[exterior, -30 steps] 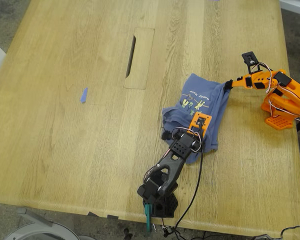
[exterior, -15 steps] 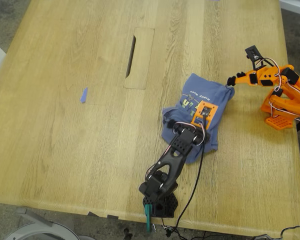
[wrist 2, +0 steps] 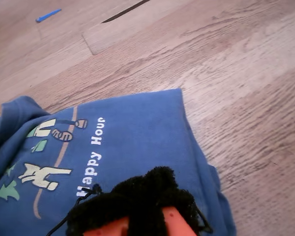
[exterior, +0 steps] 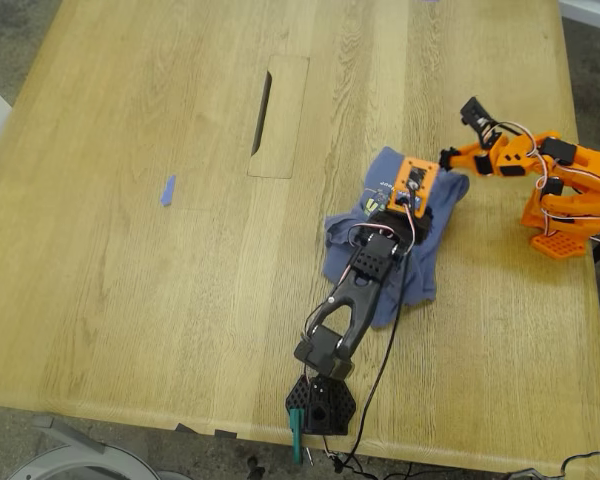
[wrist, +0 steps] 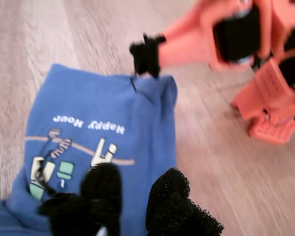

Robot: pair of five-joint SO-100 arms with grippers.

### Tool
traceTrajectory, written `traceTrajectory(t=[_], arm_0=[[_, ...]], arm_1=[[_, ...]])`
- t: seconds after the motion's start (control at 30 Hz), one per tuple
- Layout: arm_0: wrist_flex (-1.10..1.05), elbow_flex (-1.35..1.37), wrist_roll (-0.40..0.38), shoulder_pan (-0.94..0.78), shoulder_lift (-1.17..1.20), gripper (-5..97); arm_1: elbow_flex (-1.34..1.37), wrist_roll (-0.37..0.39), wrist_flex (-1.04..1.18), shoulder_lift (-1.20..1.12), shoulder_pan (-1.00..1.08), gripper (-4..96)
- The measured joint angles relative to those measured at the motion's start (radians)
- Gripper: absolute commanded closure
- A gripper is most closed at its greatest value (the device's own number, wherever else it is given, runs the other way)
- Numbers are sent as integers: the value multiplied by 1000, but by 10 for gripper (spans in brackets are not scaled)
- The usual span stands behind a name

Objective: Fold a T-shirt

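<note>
The slate-blue T-shirt [exterior: 345, 235] lies bunched on the table, print up, at the exterior view's right of middle. It also shows in the first wrist view [wrist: 98, 103] and the second wrist view [wrist 2: 137, 128]. My first gripper [exterior: 420, 205], on the black arm, is low over the shirt just below the print. Its black foam pads [wrist: 101, 196] stand a little apart with fabric showing between them. My second gripper [exterior: 448, 158], on the orange arm, is shut at the shirt's far right corner; it shows in the first wrist view [wrist: 147, 51] and the second wrist view [wrist 2: 137, 196].
A tiny blue scrap [exterior: 167, 190] lies on the wood at the exterior view's left. A cable-slot panel [exterior: 280, 115] is set into the table beyond the shirt. The orange arm's base [exterior: 560, 240] stands near the right edge, and the black arm's base [exterior: 320, 405] near the front edge.
My first gripper has moved up across the shirt toward the print and the orange arm. My second gripper has shifted slightly left along the shirt's corner. The shirt's outline has hardly changed.
</note>
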Motion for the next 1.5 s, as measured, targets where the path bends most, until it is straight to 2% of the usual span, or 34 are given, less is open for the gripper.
traceTrajectory(t=[0.4,0.67,0.9,1.1,1.5], arm_0=[[-290,236,-51,-92,-103,861],[-364,367,-66,-172,-103,860],[-368,468,-66,-239,-84,859],[-364,621,-61,-316,74,860],[-161,868,-63,-535,469,861]], arm_1=[[81,2,-242,-213,-129,913],[265,11,-270,-118,-94,913],[411,15,-135,149,-32,913],[486,15,147,514,26,913],[472,21,279,557,178,913]])
